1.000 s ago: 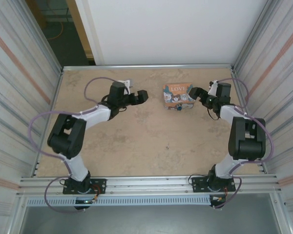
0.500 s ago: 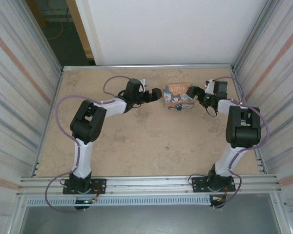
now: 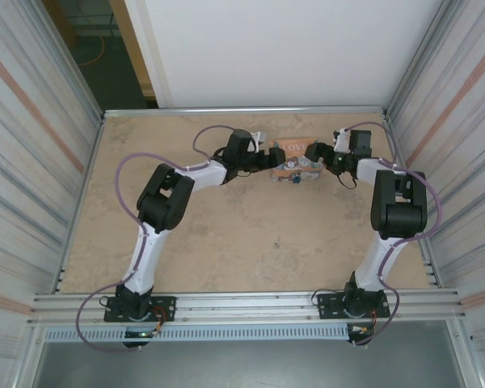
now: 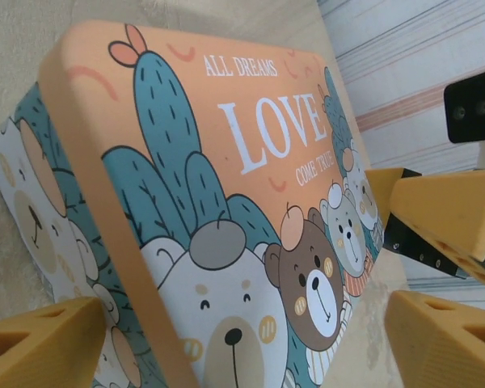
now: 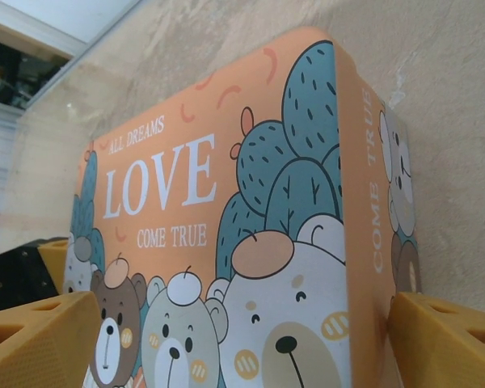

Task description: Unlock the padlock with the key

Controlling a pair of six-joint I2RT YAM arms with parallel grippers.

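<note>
My left claw [image 3: 269, 156] and right claw [image 3: 316, 153] are spread wide at each end of the orange tin [image 3: 294, 160], so I should squeeze softly and hold it steady, with the tiny blue padlock [image 3: 295, 179] at its near side.

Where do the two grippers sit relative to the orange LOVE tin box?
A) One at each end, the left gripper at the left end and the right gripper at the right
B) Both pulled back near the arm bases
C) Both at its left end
A: in the top view the left gripper is at the left end of the tin box and the right gripper at its right end.
</note>
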